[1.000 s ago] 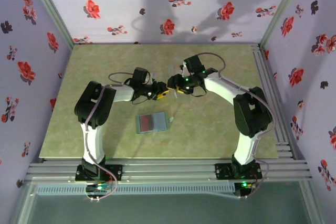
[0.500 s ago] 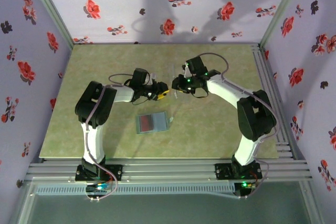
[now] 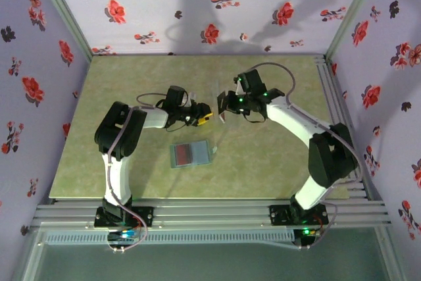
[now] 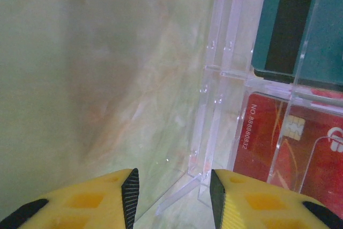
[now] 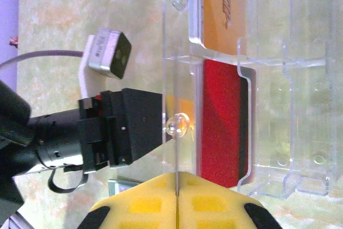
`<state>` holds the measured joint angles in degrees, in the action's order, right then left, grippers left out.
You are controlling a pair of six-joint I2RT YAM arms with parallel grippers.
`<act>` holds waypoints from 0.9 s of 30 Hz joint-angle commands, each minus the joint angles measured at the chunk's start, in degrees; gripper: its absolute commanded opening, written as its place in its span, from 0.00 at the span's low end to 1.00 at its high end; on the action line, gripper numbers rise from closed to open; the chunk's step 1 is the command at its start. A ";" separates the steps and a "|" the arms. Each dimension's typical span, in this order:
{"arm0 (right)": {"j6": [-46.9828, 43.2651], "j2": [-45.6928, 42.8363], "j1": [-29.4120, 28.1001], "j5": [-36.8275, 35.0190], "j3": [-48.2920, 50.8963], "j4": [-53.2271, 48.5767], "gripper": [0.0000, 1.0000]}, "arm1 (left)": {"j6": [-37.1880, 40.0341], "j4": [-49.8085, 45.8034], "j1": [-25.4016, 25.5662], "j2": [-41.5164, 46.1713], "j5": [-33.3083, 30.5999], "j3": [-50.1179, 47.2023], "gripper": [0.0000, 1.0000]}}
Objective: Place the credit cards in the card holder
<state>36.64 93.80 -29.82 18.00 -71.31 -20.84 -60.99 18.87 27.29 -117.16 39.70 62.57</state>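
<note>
Enclosure: lilac walls [image 3: 197,4] printed with red and dark flowers, on three sides of a pale green marbled worktop [image 3: 131,90]. An aluminium rail frame [image 3: 217,212] runs along the worktop's near and right edges. Two arms are mounted on the near rail, the left arm [image 3: 118,136] and the right arm [image 3: 309,129], and both reach in toward mid-worktop. Items counted: one card holder, one clear acrylic rack, three credit cards seen in the rack. The card holder [image 3: 176,156], grey-teal, lies flat on the worktop nearer the bases than either claw and apart from both. A red panel [image 3: 189,154] shows on its face. The right claw [image 5: 176,178] is closed, its yellow pads pinching a thin edge panel of the clear acrylic rack [image 5: 268,132]. The rack's compartments hold an orange-yellow card [image 5: 222,9], a red card [image 5: 222,122] and a dark teal card [image 4: 289,20] with a black stripe. The left claw [image 4: 174,178] stands just beside the rack with its fingers parted and nothing clamped. A lower corner of the rack is seen through the gap between its tips. Whether that corner touches the fingers cannot be told.
</note>
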 commanded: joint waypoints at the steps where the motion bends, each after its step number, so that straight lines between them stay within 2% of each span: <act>1: -1.27 -3.18 -0.85 -2.70 1.50 -0.79 0.05 | 0.37 0.18 0.29 1.98 1.18 -0.75 0.43; 8: -2.82 -9.21 -0.83 -5.05 4.81 0.35 0.00 | 1.80 -2.87 -1.50 6.88 0.17 -0.95 0.43; 14: -4.31 -16.14 -0.87 -1.64 9.78 4.48 0.00 | 4.53 -8.08 -2.60 13.74 0.05 -1.86 0.45; 19: -6.59 -20.20 -1.60 5.34 12.40 5.11 0.00 | 10.91 -19.63 -3.51 22.01 -1.75 -3.20 0.47; 27: -5.38 -22.79 -10.84 10.47 20.30 13.46 0.00 | 20.36 -39.02 -4.73 35.17 -5.79 -8.28 0.48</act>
<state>31.51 71.05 -38.33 24.97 -52.97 -11.70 -46.57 -8.23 23.38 -85.36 36.32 56.27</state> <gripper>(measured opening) 0.039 0.482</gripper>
